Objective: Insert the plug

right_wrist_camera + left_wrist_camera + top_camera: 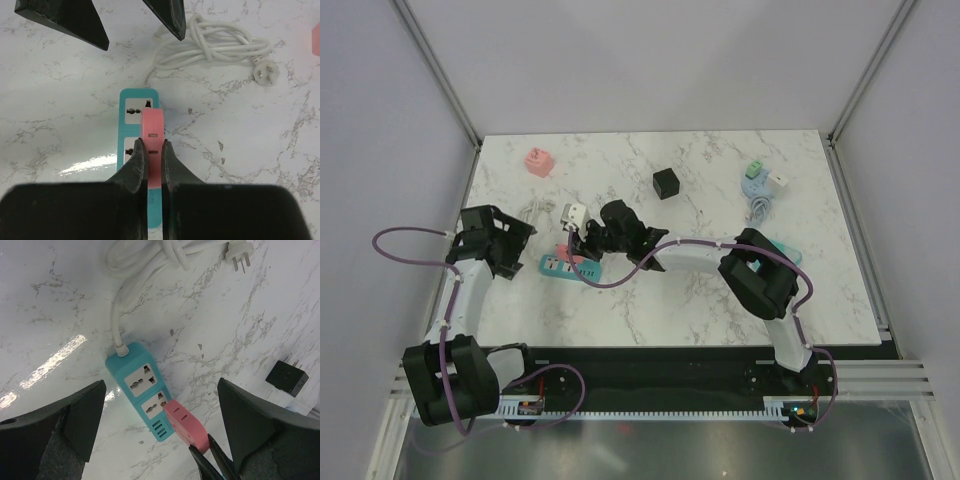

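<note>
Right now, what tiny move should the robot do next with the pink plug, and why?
Probably nudge it sideways until it sits over a socket. The right gripper is shut on the pink plug, which overlaps the teal power strip's edge. Both white sockets show mostly uncovered, so the plug looks off-centre.
</note>
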Robot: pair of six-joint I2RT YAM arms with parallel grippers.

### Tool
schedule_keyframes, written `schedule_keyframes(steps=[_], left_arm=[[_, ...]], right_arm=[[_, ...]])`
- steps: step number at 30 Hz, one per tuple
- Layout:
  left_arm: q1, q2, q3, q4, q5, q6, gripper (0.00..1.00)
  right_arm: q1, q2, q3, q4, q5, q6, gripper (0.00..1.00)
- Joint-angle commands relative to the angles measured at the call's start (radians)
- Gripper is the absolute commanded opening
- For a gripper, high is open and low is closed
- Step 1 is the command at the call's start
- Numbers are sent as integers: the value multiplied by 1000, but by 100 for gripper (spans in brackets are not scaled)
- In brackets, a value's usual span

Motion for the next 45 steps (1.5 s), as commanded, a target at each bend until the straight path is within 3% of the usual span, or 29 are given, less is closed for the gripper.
schedule_keyframes(steps=[1,19,45], left_arm=[[2,2,-7,44,-11,4,100],[2,-23,-15,52,-42,23,100],[2,-46,-18,58,-42,30,100]], right_arm=[[7,15,-6,64,-29,-27,0],[8,43,-36,76,-40,-39,0],[47,109,-72,-5,104,-76,0]])
